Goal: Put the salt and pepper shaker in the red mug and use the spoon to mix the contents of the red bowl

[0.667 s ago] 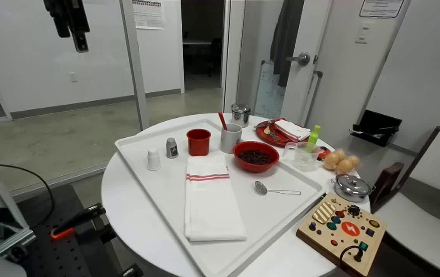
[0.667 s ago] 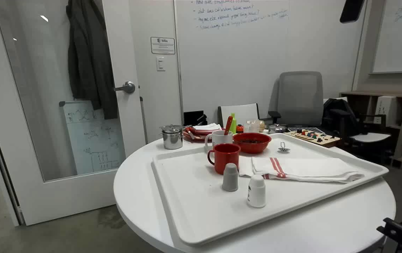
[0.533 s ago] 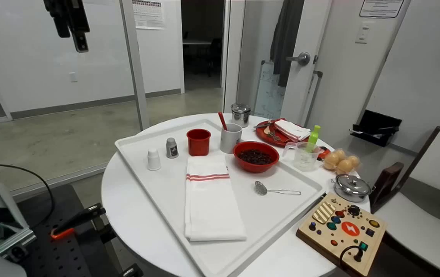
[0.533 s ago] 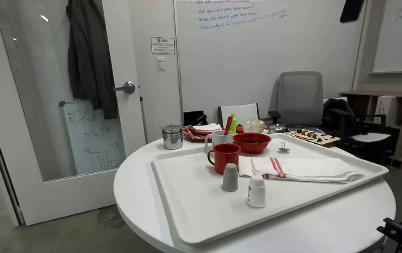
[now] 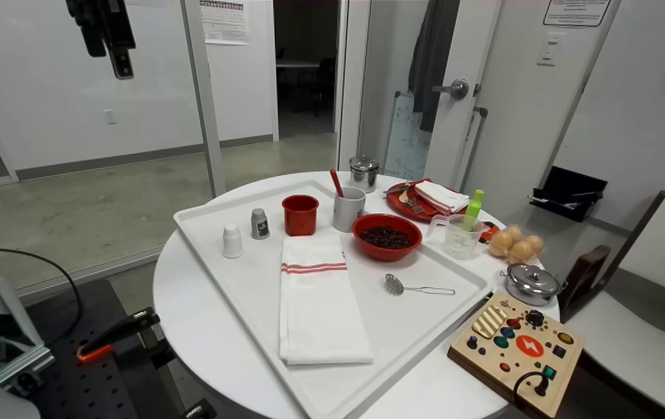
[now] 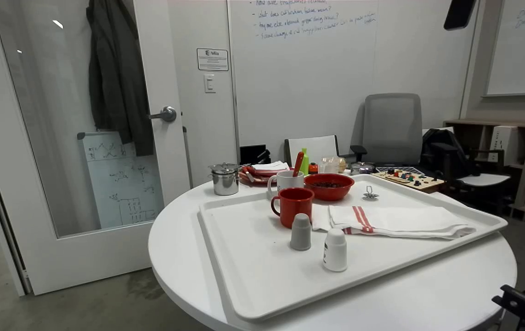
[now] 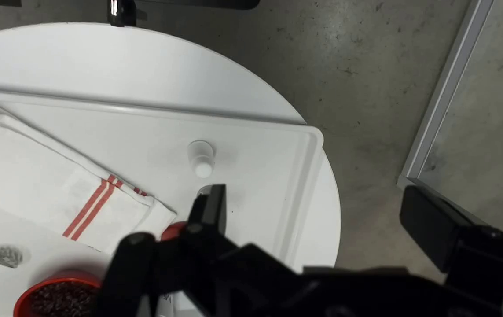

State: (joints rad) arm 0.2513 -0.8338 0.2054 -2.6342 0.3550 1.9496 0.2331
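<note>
One white shaker [image 5: 232, 241] and one grey shaker [image 5: 259, 224] are standing on the tray [image 5: 402, 326] near the red mug [image 5: 300, 218].
The gripper [image 7: 315, 207] is hanging spread, empty; an off-centre descent could be toppling either shaker. Both long axes are running vertical, tops up; the wire-handled spoon [image 5: 394, 284] is lying flat, head pointing towards the red-striped towel [image 5: 320, 308].
</note>
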